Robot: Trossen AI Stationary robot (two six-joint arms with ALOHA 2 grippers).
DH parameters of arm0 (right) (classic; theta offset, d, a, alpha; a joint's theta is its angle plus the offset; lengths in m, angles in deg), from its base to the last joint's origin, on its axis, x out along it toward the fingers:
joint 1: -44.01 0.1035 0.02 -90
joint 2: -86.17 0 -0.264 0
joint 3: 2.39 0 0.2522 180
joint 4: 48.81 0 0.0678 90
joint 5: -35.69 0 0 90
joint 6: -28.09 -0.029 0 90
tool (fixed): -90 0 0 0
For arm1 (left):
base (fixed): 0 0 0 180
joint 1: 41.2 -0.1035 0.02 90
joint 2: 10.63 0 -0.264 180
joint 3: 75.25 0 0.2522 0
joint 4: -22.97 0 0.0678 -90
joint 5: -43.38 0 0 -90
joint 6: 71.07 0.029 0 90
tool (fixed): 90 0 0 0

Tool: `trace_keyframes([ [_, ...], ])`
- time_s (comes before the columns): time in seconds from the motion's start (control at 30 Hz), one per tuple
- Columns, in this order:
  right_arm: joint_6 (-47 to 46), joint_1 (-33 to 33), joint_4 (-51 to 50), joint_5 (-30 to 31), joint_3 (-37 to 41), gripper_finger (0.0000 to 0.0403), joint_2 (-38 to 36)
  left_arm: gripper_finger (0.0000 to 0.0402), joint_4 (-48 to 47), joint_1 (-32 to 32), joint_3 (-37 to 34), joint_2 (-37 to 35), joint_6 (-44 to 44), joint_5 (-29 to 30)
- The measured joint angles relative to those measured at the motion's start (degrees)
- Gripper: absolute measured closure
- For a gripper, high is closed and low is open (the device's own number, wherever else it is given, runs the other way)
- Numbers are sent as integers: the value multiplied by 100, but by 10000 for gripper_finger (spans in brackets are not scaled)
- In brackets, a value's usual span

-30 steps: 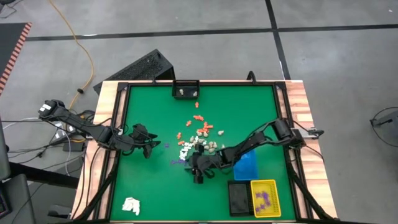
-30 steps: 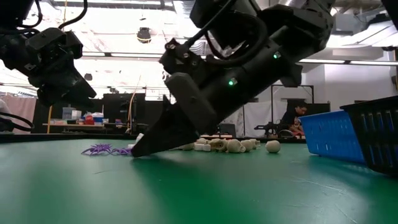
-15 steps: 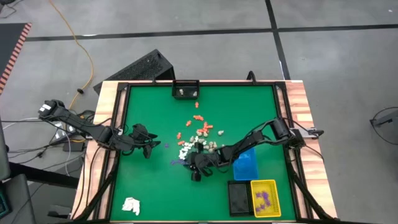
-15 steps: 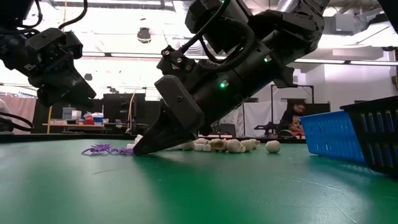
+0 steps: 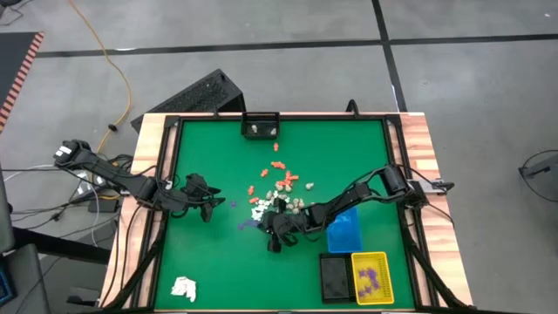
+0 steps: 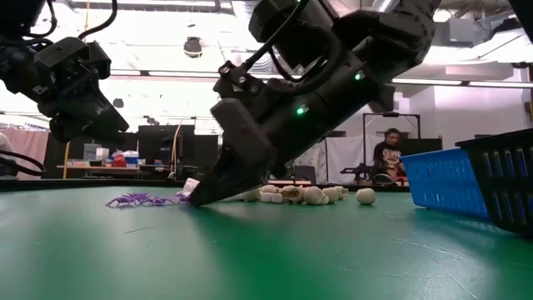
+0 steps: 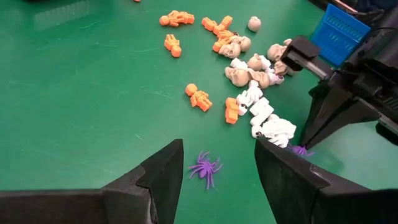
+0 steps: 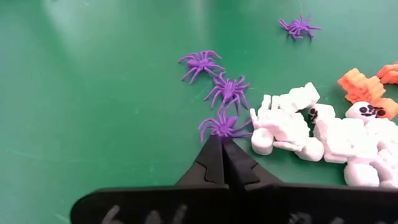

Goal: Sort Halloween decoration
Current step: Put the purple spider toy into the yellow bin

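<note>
The right gripper [image 8: 222,144] is lowered to the green worktop [image 5: 209,148] near its middle, and its two fingers are pressed together at the tips. The tips touch a purple spider [image 8: 222,126], but it is not clear if the spider is really pinched between them. Two more purple spiders [image 8: 214,76] lie just beside it, and a fourth one [image 8: 299,26] lies a little apart.

The Halloween decoration [image 5: 279,194] is spread around the middle of the worktop: white skeleton pieces [image 8: 292,127] just beside the right gripper, cream skulls [image 7: 245,71] and orange figures [image 7: 199,98] behind them, toward the far edge. Some purple pieces are already in the yellow tray [image 5: 370,277] at the near right corner (next to it are a black tray [image 5: 334,276] and a blue tray [image 5: 344,230]).

The left gripper [image 7: 217,165] hangs over the left side of the worktop with its fingers spread, holding nothing.
</note>
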Motion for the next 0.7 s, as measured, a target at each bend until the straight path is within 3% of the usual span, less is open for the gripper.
trace_keyframes([
  [0.3,17,251,-658,-73,15,403,-704,213,0,1,0,-2,0,-43],
  [0.47,-320,569,-1969,-143,17,403,-1469,213,-2,0,0,0,1,-48],
  [0.7,-1969,1344,-4432,-661,9,403,-2748,213,0,0,0,-1,3,-47],
])
